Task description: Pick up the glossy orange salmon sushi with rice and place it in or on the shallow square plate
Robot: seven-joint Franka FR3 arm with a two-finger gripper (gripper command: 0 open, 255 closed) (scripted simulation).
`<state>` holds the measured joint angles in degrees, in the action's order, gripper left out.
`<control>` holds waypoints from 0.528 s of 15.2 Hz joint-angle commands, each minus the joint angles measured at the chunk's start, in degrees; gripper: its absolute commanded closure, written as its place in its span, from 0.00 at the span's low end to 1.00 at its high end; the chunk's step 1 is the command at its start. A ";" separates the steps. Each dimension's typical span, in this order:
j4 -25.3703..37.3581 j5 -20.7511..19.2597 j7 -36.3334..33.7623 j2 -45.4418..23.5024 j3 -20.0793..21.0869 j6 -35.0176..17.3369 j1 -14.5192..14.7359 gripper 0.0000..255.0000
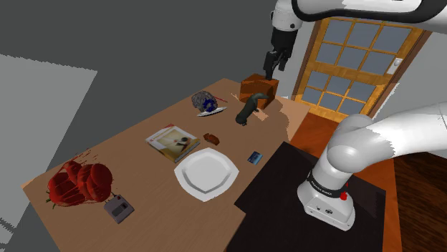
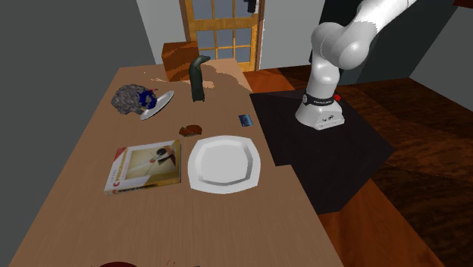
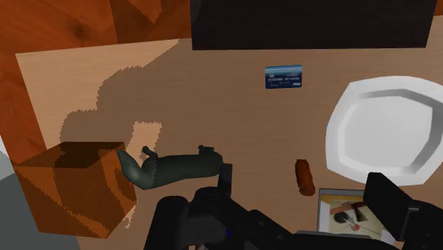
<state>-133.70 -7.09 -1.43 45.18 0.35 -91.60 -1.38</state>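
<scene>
**A:** Where's the salmon sushi (image 1: 211, 137)?

**B:** Lying on the bench (image 1: 136, 154). It's a small brownish-orange piece just off the book (image 1: 172, 142), on the shoulder view's right. It's close to the far rim of the white plate (image 1: 206, 174) and touches neither.

**A:** And the hand (image 1: 272, 70)?

**B:** High over the bench's far end, above the brown box (image 1: 258, 87), well apart from the sushi. In the wrist view its fingers stand wide apart with nothing between them.

**A:** What could go wrong?

**B:** The piece is low and small. I'd judge that a descent slightly off would land a finger on the book or shove the sushi along instead of clasping it. If it's as glossy as described, a shallow pinch might let it slip on the lift. The dark green figure (image 1: 247, 111) also stands near the way down. And the plate is shallow, so the sushi could slide off if let go at the rim.

**A:** The surroundings?

**B:** A pale wooden bench with a blue card (image 1: 254, 157) lying near the black stand (image 1: 286, 193). Beyond that, a reddish wood floor, grey walls, and a wooden door (image 1: 351, 57) with glass panes.
</scene>
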 commanded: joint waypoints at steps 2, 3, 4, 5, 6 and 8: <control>-1.09 -0.02 -0.07 -0.89 0.11 -1.94 0.19 0.00; -2.10 -0.06 -0.15 -1.87 0.22 -3.90 0.37 0.00; -3.05 -0.10 -0.23 -2.92 0.33 -5.86 0.55 0.00; -3.92 -0.16 -0.32 -4.06 0.44 -7.82 0.73 0.00; -4.72 -0.22 -0.41 -5.27 0.56 -9.79 0.89 0.00; -6.09 -0.39 -0.61 -7.94 0.82 -13.75 1.20 0.00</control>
<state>-138.79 -7.47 -1.70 38.67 0.88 -102.88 -0.41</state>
